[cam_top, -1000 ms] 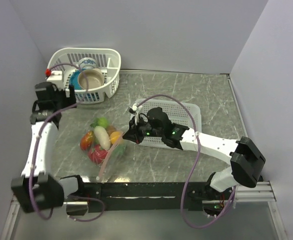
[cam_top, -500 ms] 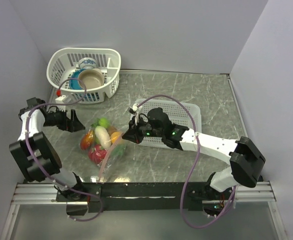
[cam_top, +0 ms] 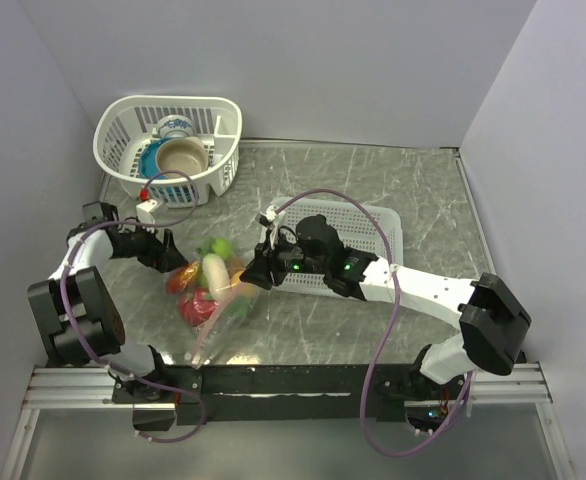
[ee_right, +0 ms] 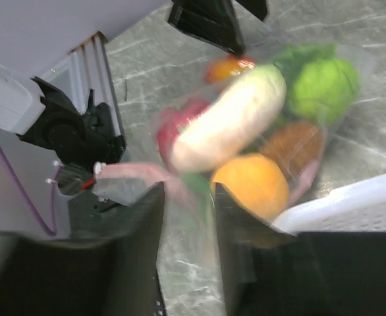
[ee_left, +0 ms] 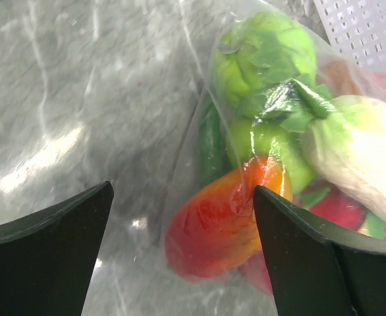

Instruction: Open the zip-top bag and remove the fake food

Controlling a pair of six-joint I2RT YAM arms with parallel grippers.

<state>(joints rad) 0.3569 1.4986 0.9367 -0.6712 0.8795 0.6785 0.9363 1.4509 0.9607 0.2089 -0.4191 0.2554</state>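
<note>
The clear zip-top bag (cam_top: 213, 300) lies on the marble table with its pale pink zipper strip (cam_top: 211, 335) towards the near edge. Fake food fills it: a white oblong (cam_top: 213, 272), a green round (cam_top: 213, 247), a red-orange piece (ee_left: 222, 217), an orange (ee_right: 252, 184) and a green cucumber (ee_left: 211, 148). My left gripper (ee_left: 183, 197) is open at the bag's left side, its fingers either side of the red-orange piece. My right gripper (ee_right: 190, 197) is open at the bag's right edge, with blurred clear film and the zipper strip (ee_right: 130, 174) just ahead of its jaws.
A white basket (cam_top: 223, 120) holding bowls and a cup stands at the back left. A flat white mesh basket (cam_top: 383, 225) lies under my right arm, touching the bag's right side. Grey walls close in the left, back and right.
My left arm swung down from beside the back basket to the bag's left side. My right gripper's jaws parted, and the bag's zipper end slid towards the near edge.
</note>
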